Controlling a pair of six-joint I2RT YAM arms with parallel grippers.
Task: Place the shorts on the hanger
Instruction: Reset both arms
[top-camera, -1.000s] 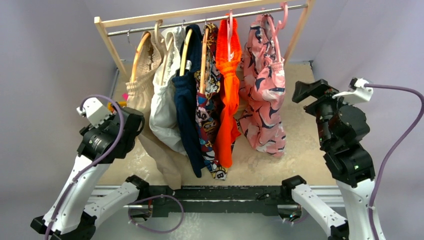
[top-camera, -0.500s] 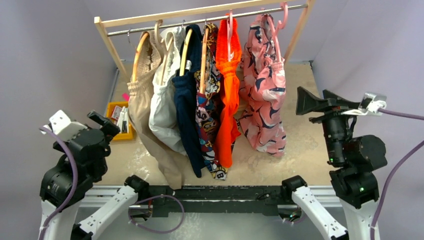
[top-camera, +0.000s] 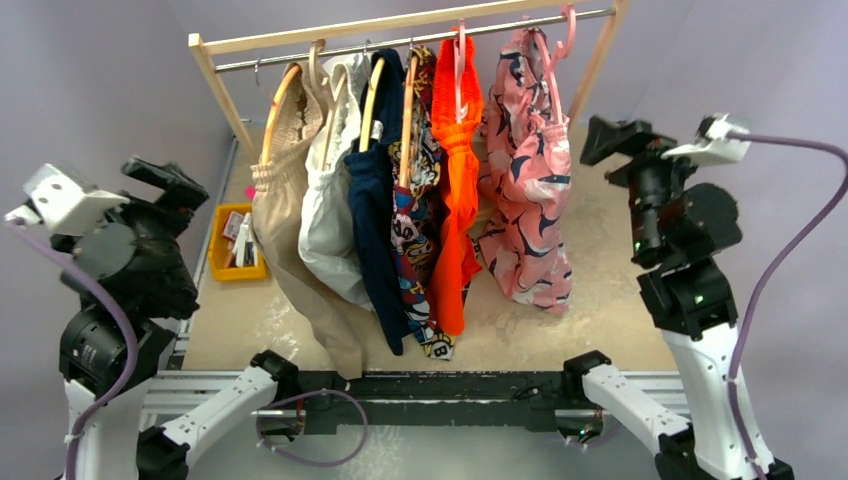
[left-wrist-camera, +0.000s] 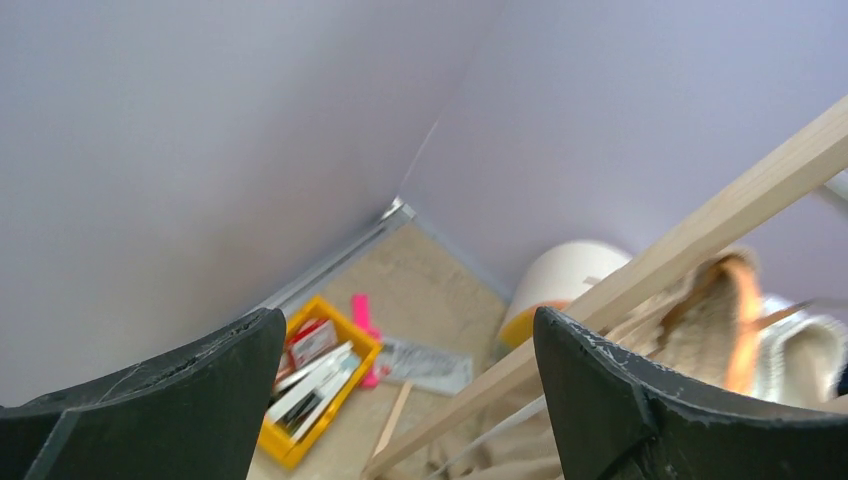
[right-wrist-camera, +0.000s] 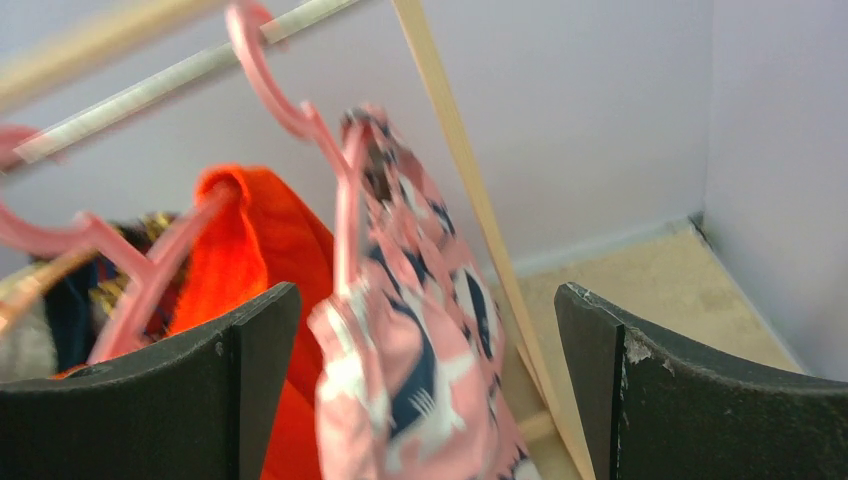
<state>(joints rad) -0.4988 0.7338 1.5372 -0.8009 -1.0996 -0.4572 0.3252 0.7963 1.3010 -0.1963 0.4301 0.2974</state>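
Right arm (top-camera: 688, 235) high, fingers (right-wrist-camera: 700, 400) apart

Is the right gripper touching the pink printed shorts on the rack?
Apart. The top view shows a strip of bare table between the right gripper and the shorts; the gripper is open beside them, holding nothing.

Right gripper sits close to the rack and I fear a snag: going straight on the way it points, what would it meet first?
Probably the pink printed shorts, hanging on the pink hanger: in the wrist view they sit centred ahead of the open right gripper. How far off they are is unclear.
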